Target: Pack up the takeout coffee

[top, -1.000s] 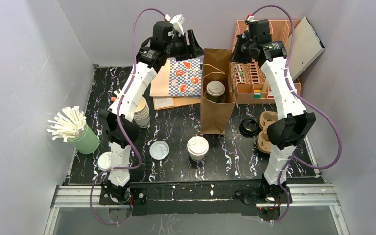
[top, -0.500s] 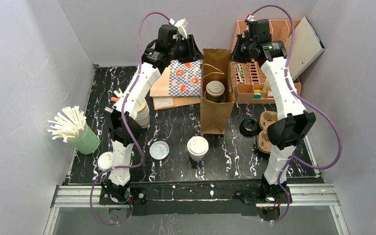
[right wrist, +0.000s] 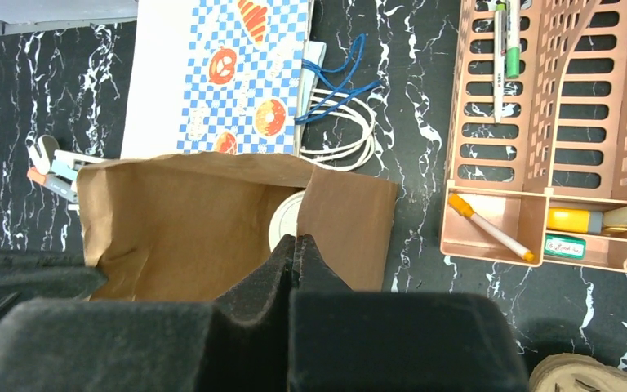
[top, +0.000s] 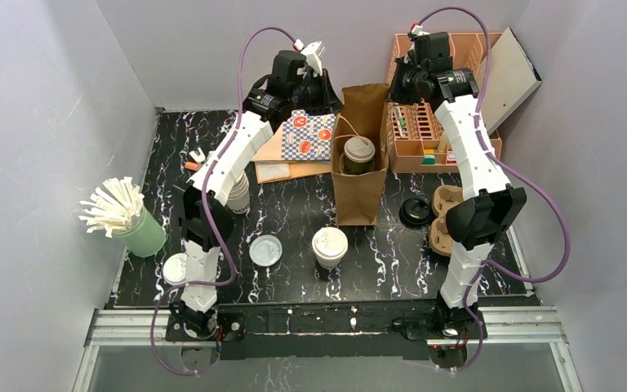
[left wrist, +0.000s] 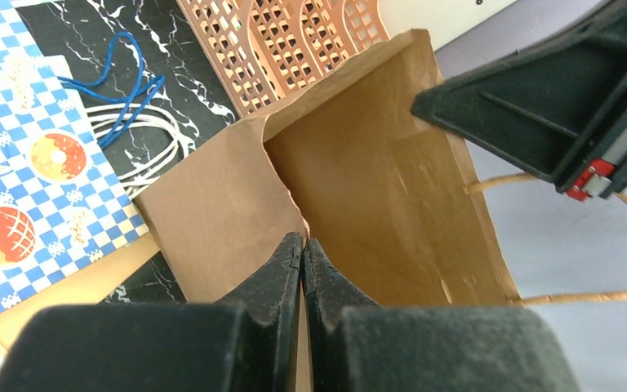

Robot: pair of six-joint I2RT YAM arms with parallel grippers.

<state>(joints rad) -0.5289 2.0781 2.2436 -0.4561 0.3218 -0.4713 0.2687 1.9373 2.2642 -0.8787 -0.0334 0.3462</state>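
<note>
Fingertips of L gripper (left wrist: 302, 255) pressed together, no gap, pinching rim of brown paper bag (top: 357, 186) at a corner fold. R gripper (right wrist: 294, 245) also closed tight on bag rim, opposite side. Bag upright, mouth held open betw. the two grips.

Clock dirs per top view, 12 = far wall.

- Green-sided cup (top: 358, 153) w/ white lid sits inside bag, lid visible thru mouth; R wrist view catches only an arc of that lid.
- Cream lidded cup (top: 329, 247) stands on black marbled table (top: 294, 212) at 6 o'clock from bag, apart from it, nothing touching it.
- Black lid (top: 415, 211) at 4 o'clock from bag, just beside cardboard cup carrier (top: 445, 216).
- Checkered paper bag (top: 310, 135) lies flat at 10 o'clock, under L arm.
- Peach organizer (top: 424, 131) at 2 o'clock, pens in its slots.
- Stack of lidless cups (top: 237, 192) at 9 o'clock, well apart.
- Clear lid (top: 265, 249) at 8 o'clock, flat on table.
</note>
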